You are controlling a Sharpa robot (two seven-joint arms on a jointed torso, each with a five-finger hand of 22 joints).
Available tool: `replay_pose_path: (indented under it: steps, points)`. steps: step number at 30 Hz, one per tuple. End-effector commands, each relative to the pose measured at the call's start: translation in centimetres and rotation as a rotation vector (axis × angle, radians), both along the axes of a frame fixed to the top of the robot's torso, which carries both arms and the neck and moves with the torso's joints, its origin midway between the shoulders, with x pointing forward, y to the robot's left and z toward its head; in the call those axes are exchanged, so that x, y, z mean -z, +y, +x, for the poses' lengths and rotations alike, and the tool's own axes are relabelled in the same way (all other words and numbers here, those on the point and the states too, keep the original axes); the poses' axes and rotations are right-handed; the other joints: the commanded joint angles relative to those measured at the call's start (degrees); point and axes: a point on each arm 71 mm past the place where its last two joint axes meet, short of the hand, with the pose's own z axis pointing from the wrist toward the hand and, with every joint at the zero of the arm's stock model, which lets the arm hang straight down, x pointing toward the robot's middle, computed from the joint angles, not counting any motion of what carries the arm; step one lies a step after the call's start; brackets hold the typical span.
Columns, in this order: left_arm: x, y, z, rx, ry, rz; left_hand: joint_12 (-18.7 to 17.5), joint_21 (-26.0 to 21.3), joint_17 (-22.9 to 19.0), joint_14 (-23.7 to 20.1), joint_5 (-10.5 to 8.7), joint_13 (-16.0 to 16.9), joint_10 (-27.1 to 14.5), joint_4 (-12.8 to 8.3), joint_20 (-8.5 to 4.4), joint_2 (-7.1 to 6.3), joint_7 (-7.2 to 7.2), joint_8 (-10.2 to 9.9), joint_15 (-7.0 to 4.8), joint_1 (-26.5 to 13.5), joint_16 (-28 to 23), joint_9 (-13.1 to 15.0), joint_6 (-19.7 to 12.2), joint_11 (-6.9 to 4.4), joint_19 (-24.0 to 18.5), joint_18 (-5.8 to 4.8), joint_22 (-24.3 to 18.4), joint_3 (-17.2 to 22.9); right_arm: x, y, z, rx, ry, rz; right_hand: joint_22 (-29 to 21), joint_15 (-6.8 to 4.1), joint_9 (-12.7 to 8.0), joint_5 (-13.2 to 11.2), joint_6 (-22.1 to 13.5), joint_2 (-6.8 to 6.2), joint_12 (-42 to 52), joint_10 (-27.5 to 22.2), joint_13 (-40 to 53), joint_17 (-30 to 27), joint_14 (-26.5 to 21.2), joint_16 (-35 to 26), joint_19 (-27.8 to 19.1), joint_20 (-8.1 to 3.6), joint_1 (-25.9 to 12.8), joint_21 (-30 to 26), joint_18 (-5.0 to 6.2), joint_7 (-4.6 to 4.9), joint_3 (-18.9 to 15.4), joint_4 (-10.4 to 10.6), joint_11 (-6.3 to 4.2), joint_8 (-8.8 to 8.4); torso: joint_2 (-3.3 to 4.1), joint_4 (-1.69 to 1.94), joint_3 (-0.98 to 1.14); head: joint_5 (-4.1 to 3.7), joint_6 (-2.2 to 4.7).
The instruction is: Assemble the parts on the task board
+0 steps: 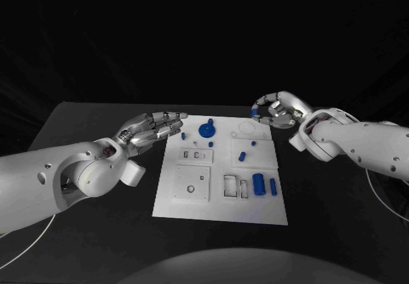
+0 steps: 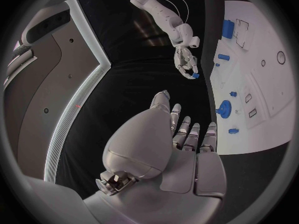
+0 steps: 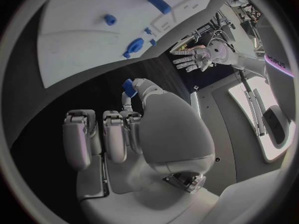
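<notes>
Pinching a small blue part (image 3: pixel 128 87) above the board's (image 1: pixel 217 210) far right corner, the right hand (image 1: pixel 277 110) is needing a level, centred descent, while the left hand (image 1: pixel 153 129) is hovering empty, fingers apart.

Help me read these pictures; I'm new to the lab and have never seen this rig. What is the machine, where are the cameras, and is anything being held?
It is a robot with two white arms ending in silver hands. One picture looks down from its head; the two round ones come from cameras at each wrist. On the black table lies a white rectangular task board with small blue parts, such as a blue round gear-like piece and a blue cylinder. The left robot hand is open and empty beside the board. The right robot hand pinches a small blue part at its fingertips.
</notes>
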Motion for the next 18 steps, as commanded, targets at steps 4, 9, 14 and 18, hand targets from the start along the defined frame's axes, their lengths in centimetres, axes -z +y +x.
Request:
replay_pose_path:
  steps: [4,9,14,18]
  points:
    - [0.0,-0.6,0.0,0.022,-0.004,-0.007,0.2,0.2,0.1,0.0,0.28,0.1,0.2,0.2,-0.06,-0.1,0.47,0.4,0.42,0.4,0.3,0.0,0.2,0.19,0.4,0.5,-0.1,0.3,-1.3,5.2,-0.3,-0.105,0.031,0.008,13.3,0.53,-0.1,0.6,0.8,0.36,0.2,6.1,15.1,15.1,6.0,0.2,1.8,0.26,0.3,-0.3,-0.37,0.05,0.3,-0.3,0.64,0.51,-0.06,0.23,0.0,0.2,-0.1]
    - [0.0,-0.5,0.0,0.021,-0.004,-0.007,0.2,0.2,0.1,0.0,0.28,0.1,0.2,0.2,-0.06,-0.1,0.47,0.4,0.42,0.4,0.3,0.0,0.2,0.19,0.4,0.5,-0.1,0.3,-0.9,9.3,-0.5,-0.171,0.043,-0.03,13.3,0.79,-0.4,1.0,0.7,0.14,0.2,6.1,15.1,15.1,6.0,0.2,1.8,0.42,-0.2,-0.3,-0.37,0.34,0.2,-0.2,0.98,0.19,-0.04,0.18,0.0,1.17,-0.06]
    - [0.0,-0.3,0.0,0.013,-0.005,-0.004,0.2,0.2,0.1,0.0,0.28,0.1,0.2,0.2,-0.06,-0.1,0.47,0.4,0.42,0.4,0.3,0.0,0.2,0.19,0.4,0.5,-0.1,0.3,-0.3,12.1,-1.2,-0.196,-0.014,-0.1,13.1,0.95,-0.8,2.4,1.6,-0.47,0.2,6.1,15.1,15.1,6.0,0.2,1.2,0.66,-1.1,-0.9,-0.19,0.29,0.0,-0.3,1.06,-0.06,0.0,0.06,-0.04,1.46,-0.08]
    - [0.0,-0.2,0.0,0.01,-0.004,-0.002,0.3,0.2,0.1,0.0,0.28,0.1,0.3,0.2,-0.07,-0.15,0.47,0.5,0.42,0.4,0.3,0.0,0.3,0.19,0.4,0.49,-0.1,0.3,0.4,13.9,-1.8,-0.203,-0.005,-0.133,13.0,0.98,-0.9,2.4,1.6,-0.61,0.2,6.1,15.1,15.1,6.0,0.2,1.1,0.69,-1.1,-1.0,-0.14,0.31,0.0,-0.5,1.18,-0.22,-0.01,0.04,-0.09,1.51,-0.25]
